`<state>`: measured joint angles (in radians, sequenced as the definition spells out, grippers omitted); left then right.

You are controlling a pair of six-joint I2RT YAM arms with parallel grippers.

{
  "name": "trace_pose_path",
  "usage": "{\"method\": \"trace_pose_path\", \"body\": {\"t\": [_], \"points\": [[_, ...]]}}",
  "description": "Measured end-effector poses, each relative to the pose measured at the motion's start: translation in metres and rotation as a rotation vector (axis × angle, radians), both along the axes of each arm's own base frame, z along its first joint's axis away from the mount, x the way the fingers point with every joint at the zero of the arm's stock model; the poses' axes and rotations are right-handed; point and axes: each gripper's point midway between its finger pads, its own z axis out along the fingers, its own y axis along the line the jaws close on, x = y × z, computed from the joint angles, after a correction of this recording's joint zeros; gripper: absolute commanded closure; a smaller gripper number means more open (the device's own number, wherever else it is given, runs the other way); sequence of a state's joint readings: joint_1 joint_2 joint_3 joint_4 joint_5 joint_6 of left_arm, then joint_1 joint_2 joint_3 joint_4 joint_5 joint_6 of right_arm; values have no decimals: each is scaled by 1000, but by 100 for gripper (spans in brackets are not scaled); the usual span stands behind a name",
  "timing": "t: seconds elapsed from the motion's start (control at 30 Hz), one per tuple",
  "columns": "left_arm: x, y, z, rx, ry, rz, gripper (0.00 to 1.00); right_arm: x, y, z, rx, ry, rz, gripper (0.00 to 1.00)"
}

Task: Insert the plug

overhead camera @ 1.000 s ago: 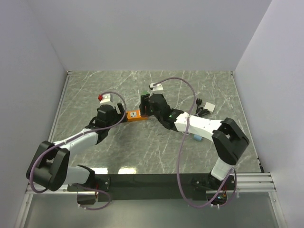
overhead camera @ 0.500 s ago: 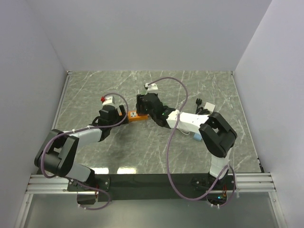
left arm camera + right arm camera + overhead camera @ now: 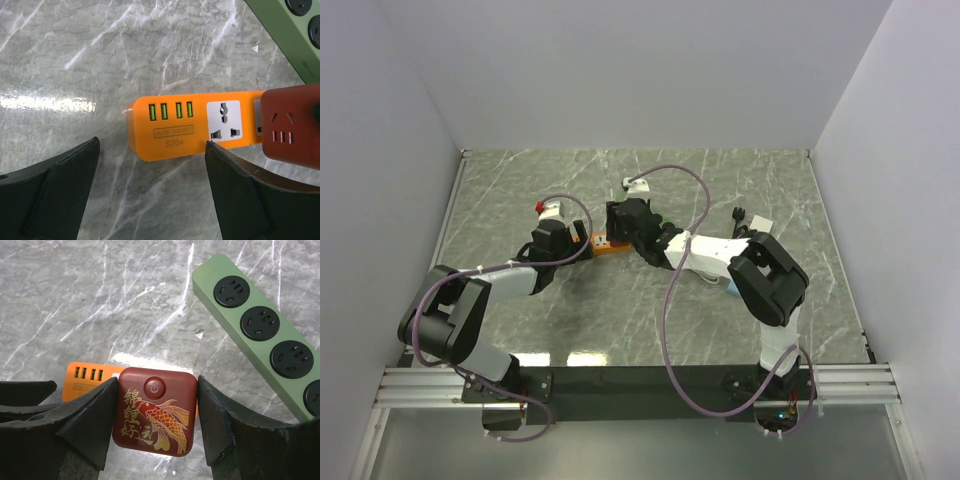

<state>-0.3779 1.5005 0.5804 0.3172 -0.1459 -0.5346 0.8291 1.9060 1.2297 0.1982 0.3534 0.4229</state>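
Observation:
The plug (image 3: 155, 410) is a dark red cube with a gold koi and a power button, and my right gripper (image 3: 158, 385) is shut on its two sides. It hangs over the right part of the orange power strip (image 3: 190, 125), hiding the socket beside the white universal one. Whether its pins are in, I cannot tell. In the left wrist view the plug (image 3: 292, 125) shows at the right edge. My left gripper (image 3: 152, 150) stands open just short of the strip's USB end, its right fingertip at the strip's near edge. From above, both grippers meet at the strip (image 3: 605, 243).
A green power strip (image 3: 260, 325) with several round black sockets lies diagonally just beyond the orange one. A small black and white adapter (image 3: 750, 222) lies at the right of the marble table, and a pale blue item (image 3: 732, 288) lies under the right arm.
The right gripper has carried the plug leftward over the orange strip. The left gripper has come down a little, closer to the strip's end, and stayed open.

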Motion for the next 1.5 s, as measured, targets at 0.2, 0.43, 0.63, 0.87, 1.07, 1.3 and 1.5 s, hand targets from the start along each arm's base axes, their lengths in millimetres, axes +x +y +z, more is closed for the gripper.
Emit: {"method": "trace_pose_path", "body": {"t": [0.2,0.43,0.63,0.87,1.07,1.3,1.5], "points": [[0,0,0,-1,0,-1,8,-1,1,-3,-8,-2,-10,100],[3,-2,1,-2,-1,-3,8,-4,2,-4,-23,-12,-23,100],[3,-2,-5,3,13,-3,8,-3,4,-5,-23,-22,-31,100],[4,-2,-5,3,13,-3,8,-4,4,-7,-19,-27,-34,100],[4,-2,-5,3,13,-3,8,-5,3,-9,-1,-43,-45,100],[6,-3,-4,4,14,-3,9,-8,1,-10,28,-54,-61,100],[10,-5,-6,3,17,-4,17,-10,0,-11,40,-61,-71,100]]}}
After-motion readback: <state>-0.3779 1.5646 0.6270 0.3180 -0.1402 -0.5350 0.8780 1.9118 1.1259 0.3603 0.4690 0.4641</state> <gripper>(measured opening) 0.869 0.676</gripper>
